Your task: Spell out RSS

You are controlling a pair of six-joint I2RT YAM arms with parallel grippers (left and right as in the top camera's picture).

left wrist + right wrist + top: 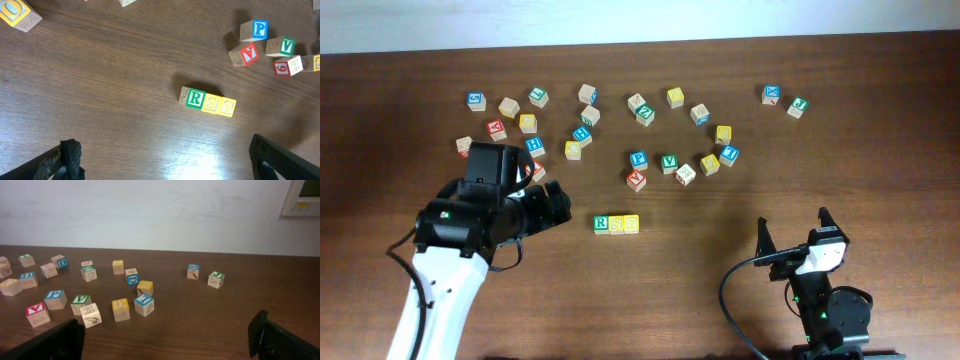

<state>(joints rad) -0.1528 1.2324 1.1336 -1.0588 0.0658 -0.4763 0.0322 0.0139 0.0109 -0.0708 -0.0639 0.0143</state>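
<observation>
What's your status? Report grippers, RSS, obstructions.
Left gripper open, empty, clear of row. Right gripper open, empty. RSS row complete, cubes touching. Green V cube stands close to other cubes, nothing blocking the row.

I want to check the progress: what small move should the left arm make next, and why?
Probably just draw the open, empty left gripper back: the RSS row already lies complete, its three cubes touching, so nothing seems left to place.
</observation>
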